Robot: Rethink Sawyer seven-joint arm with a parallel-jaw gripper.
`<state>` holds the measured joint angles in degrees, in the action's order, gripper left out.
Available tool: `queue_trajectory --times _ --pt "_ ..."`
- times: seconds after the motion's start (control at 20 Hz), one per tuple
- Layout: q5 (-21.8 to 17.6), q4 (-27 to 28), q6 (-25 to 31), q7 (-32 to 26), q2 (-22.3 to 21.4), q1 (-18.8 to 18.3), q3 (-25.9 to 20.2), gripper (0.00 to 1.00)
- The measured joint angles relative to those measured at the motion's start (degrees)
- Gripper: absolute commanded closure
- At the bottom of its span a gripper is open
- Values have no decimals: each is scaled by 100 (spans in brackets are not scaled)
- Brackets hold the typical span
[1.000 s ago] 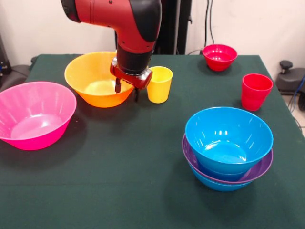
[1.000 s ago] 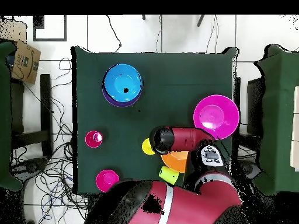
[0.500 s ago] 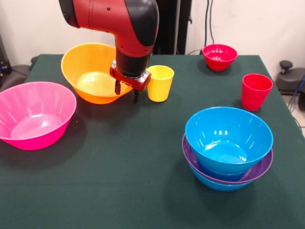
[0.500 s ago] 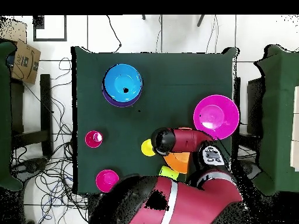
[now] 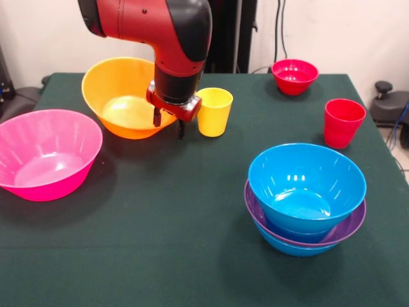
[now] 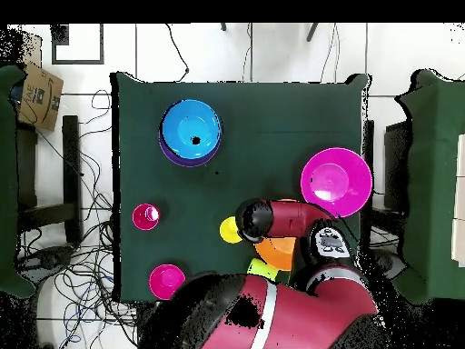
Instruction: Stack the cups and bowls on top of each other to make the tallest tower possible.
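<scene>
My gripper [image 5: 169,123] is open on the near right rim of the large orange bowl [image 5: 118,96], one finger inside and one outside. The bowl is tilted, its left side raised off the green table [image 5: 160,256]. A yellow cup [image 5: 213,112] stands upright just right of the gripper. At the near right, a blue bowl [image 5: 307,185] sits nested in a purple bowl [image 5: 255,214] with another blue one beneath. The pink bowl [image 5: 45,153] rests at the left. The red cup [image 5: 343,123] and small red bowl [image 5: 294,76] stand at the far right. Overhead, my arm [image 6: 281,218] covers the gripper and most of the orange bowl [image 6: 272,253].
In the overhead view a lime green cup [image 6: 261,268] peeks out beside the arm near the table's bottom edge. A cardboard box [image 6: 36,91] and cables lie on the floor to the left of the table. Another green table [image 6: 436,182] stands at the right.
The orange bowl has tilted, moving slightly left with the gripper; in the last half second it barely moved.
</scene>
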<state>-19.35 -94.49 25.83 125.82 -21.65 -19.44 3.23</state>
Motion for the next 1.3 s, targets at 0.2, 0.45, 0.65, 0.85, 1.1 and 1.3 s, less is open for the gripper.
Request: queue_trajectory --times 0.2,0.45,0.65,0.85,1.1,1.3 --pt "-11 20 13 0 -24 6 14 100" --pt "-122 68 67 0 -125 16 153 100" --pt "-211 99 147 0 -213 17 279 100" --pt "-327 214 147 0 -153 14 379 100" --pt "-424 286 149 0 -107 12 380 100" --pt "-448 290 149 0 -106 11 380 100"
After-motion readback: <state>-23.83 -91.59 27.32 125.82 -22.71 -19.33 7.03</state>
